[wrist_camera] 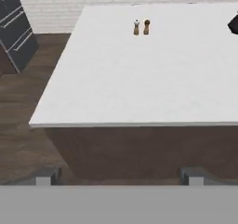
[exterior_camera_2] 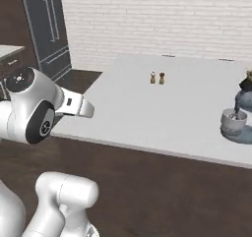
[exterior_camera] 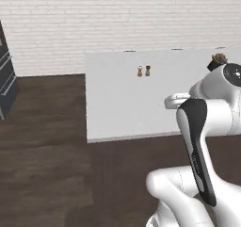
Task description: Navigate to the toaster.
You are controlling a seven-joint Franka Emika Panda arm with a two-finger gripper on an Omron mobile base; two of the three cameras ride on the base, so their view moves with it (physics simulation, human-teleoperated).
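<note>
The toaster is out of view. My gripper (wrist_camera: 120, 176) is open, its two grey fingertips (wrist_camera: 46, 176) spread wide with nothing between them. It is held above the dark wood floor, short of the near edge of a white island counter (wrist_camera: 139, 88), and looks across the countertop. The arm's white hand (exterior_camera_2: 78, 107) sticks out towards that counter.
A salt and a pepper shaker (wrist_camera: 141, 27) stand side by side far back on the counter. A grey-bowled stand mixer (exterior_camera_2: 235, 120) sits at the counter's right end. A tall dark appliance (exterior_camera_2: 49, 29) stands at the left against the white brick wall. Wood floor surrounds the island.
</note>
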